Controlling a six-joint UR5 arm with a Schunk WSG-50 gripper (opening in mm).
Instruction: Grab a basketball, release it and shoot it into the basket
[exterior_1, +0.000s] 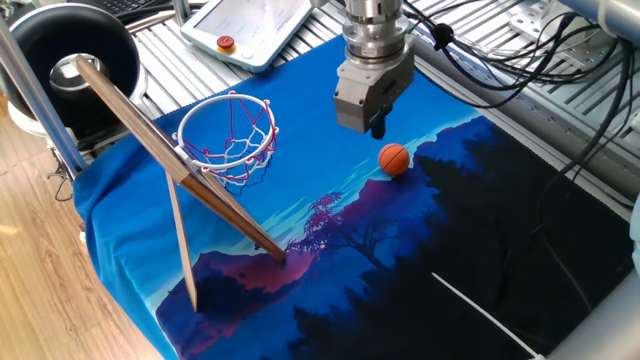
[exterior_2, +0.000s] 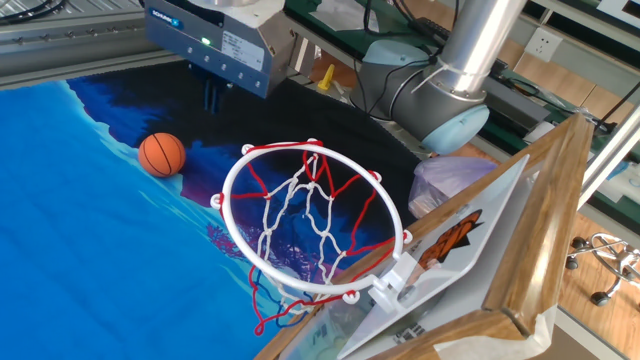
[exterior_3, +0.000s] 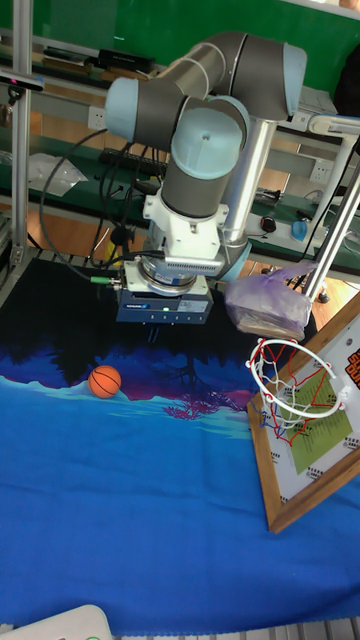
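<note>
The basketball (exterior_1: 394, 158) (exterior_2: 162, 154) (exterior_3: 105, 381) is a tiny orange ball resting on the blue cloth, touched by nothing. My gripper (exterior_1: 374, 126) (exterior_2: 212, 97) hangs above the cloth, just up and to the left of the ball in one fixed view. Its dark fingers stand close together with nothing between them. The basket (exterior_1: 228, 130) (exterior_2: 312, 220) (exterior_3: 297, 386) is a white ring with a red-and-white net. It is fixed to a wooden backboard (exterior_1: 150, 140) on a stick leg, well away from the ball.
A large black round tub (exterior_1: 70, 50) stands at the back left beside a metal post (exterior_1: 35, 95). Behind the cloth lies a white pendant with a red button (exterior_1: 226, 43). Cables (exterior_1: 500, 70) trail on the right. A purple plastic bag (exterior_3: 266, 306) sits near the arm's base.
</note>
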